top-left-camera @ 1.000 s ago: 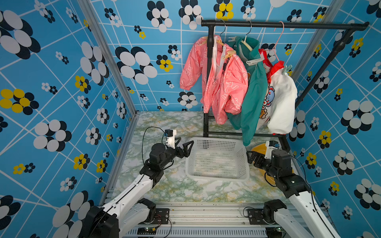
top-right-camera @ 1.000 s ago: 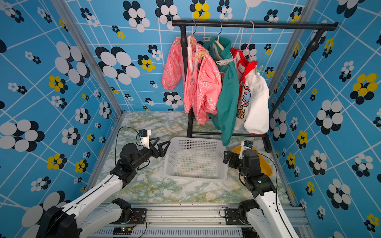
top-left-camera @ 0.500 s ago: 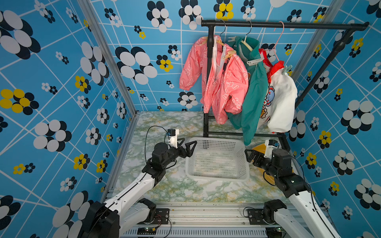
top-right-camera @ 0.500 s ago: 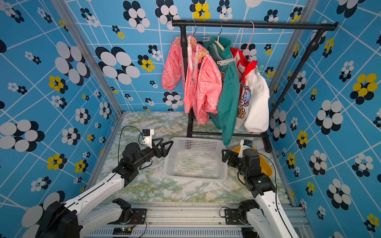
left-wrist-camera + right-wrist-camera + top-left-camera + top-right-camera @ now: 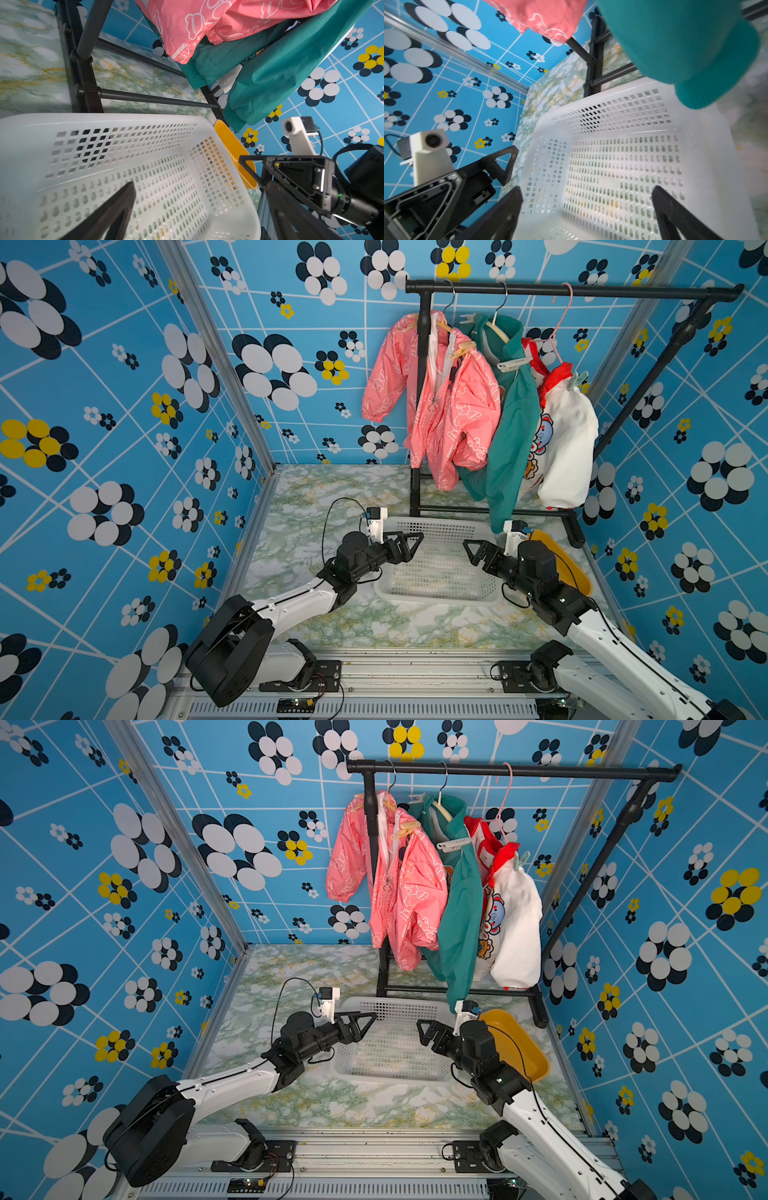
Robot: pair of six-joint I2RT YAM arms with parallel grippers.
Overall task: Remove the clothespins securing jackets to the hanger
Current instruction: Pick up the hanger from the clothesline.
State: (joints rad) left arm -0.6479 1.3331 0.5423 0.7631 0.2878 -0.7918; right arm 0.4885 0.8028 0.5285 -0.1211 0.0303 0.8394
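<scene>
Your left gripper hangs with its jaws spread wide and nothing between them. Your right gripper faces it across a short gap, equally wide and empty. The right wrist view shows its fingers bare.

Directly below and between the two grippers lies a white perforated plastic basket, with its mesh floor under both sets of fingertips. On the outer side of your right gripper, a yellow plastic tub sits just beside the basket.

Every clothespin is high above and beyond both grippers, well apart from them, on jackets hung from the top rail of a black metal garment rack.
- **Pink jacket:** Above your left gripper hangs a glossy pink jacket with white bear outlines, with a tan wooden clothespin on its shoulder.
- **Teal jacket:** Above your right gripper hangs a plain teal green jacket, with a whitish-grey clothespin on its shoulder.
- **White jacket:** Further to the right gripper's outer side hangs a white jacket with red trim, with a pale green clothespin at its shoulder.

Several things stand in the way:
- The rack's upright post rises just beyond your left gripper and crosses in front of the pink jacket in both top views.
- A lower crossbar runs beyond the basket's far rim.
- The teal sleeve cuff hangs lowest, just above and beyond your right gripper.
</scene>
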